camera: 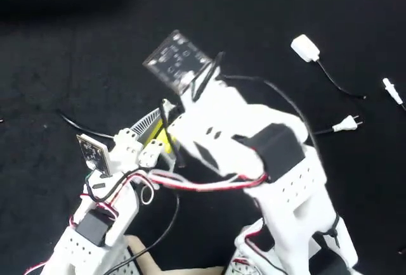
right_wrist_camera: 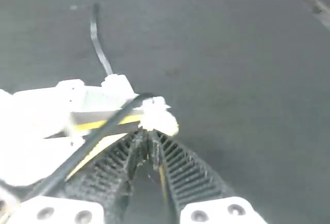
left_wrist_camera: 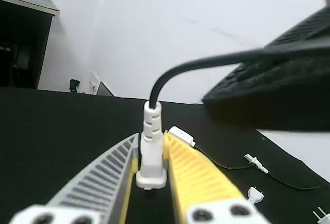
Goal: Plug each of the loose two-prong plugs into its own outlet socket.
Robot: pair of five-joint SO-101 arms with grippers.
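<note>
- Bench: black. Both arms stand at its near edge, and the loose leads lie out on the right arm's side.
- Right end effector: the dark fingers are clenched almost together, tips just beside the white connector. I cannot tell whether they pinch anything.
- Left end effector: clamped on the white connector, which stands upright between the grey and yellow fingers.
- Black cable: leaves the connector's top and arcs toward the right arm.
- Loose items: the white adapter, two-prong plug and second plug lie well apart from both arms, unplugged.
- Receptacles: the connector's face is hidden (it may be a plug end or a socket end), so I cannot tell what sits in it.
- Risk one: your two end effectors are crowded together. An off-axis push would likely twist the connector in the left grip or bend prongs.
- Risk two: the cable could snag on the right arm and drag the connector askew.
</note>
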